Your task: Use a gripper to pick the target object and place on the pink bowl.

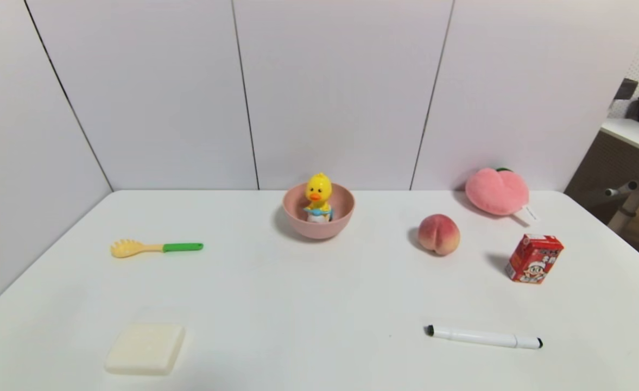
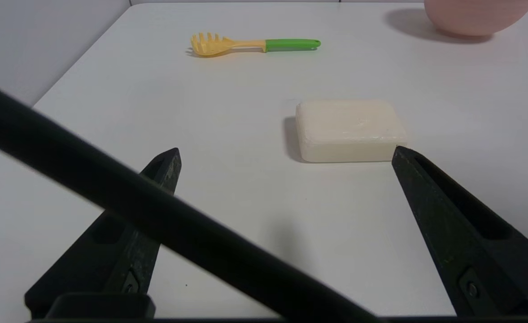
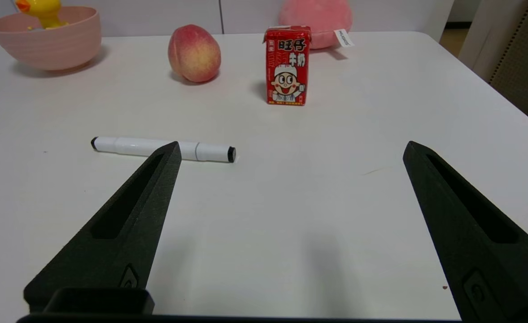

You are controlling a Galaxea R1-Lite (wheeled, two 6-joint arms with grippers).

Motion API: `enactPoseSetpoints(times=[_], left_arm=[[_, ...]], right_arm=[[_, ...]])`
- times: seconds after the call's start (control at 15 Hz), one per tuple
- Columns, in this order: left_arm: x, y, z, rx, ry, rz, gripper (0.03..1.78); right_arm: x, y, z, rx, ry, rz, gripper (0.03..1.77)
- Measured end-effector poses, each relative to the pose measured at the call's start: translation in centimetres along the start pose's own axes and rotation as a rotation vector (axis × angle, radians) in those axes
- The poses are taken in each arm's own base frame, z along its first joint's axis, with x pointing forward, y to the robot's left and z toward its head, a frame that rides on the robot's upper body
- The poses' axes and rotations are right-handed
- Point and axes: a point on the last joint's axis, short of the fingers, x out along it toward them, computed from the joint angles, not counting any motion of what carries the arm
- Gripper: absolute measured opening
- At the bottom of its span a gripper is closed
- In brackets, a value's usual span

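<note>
The duck (image 1: pixel 318 196) sat upright inside the pink bowl (image 1: pixel 297 217) on the worktop (image 1: pixel 319 304). The left end effector (image 2: pixel 286 154) and the right end effector (image 3: pixel 290 150) both hung wide apart, holding nothing.

White table (image 1: pixel 319 304), pink bowl (image 1: pixel 319 220), peach (image 1: pixel 438 234), marker (image 1: pixel 484 337)

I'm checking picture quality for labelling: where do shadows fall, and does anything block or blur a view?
Head view: soft shadows lie left of the pink bowl, peach and milk carton; nothing blocks it. Left wrist view: a blurred black bar crosses the open left pincer; the soap stays sharp. Right wrist view: the open right pincer frames a sharp marker.
</note>
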Motion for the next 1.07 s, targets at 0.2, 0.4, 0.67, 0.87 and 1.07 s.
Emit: enactPoseSetpoints(times=[0.2, 0.4, 0.67, 0.87, 1.07], left_arm=[[-0.01, 0.0, -0.01, -0.005, -0.001, 0.0, 1.69], [-0.01, 0.0, -0.01, -0.005, -0.001, 0.0, 1.69], [-0.01, 0.0, -0.01, -0.005, -0.001, 0.0, 1.69], [-0.01, 0.0, -0.01, -0.005, -0.001, 0.0, 1.69], [-0.01, 0.0, 0.01, -0.005, -0.001, 0.0, 1.69]], right_arm=[[0.0, 0.0, 0.0, 0.0, 0.0, 0.0, 1.71], [0.0, 0.0, 0.0, 0.0, 0.0, 0.0, 1.71], [0.0, 0.0, 0.0, -0.003, 0.0, 0.0, 1.71], [0.0, 0.0, -0.01, 0.004, 0.001, -0.002, 1.71], [0.0, 0.0, -0.06, 0.001, 0.007, -0.001, 1.71]])
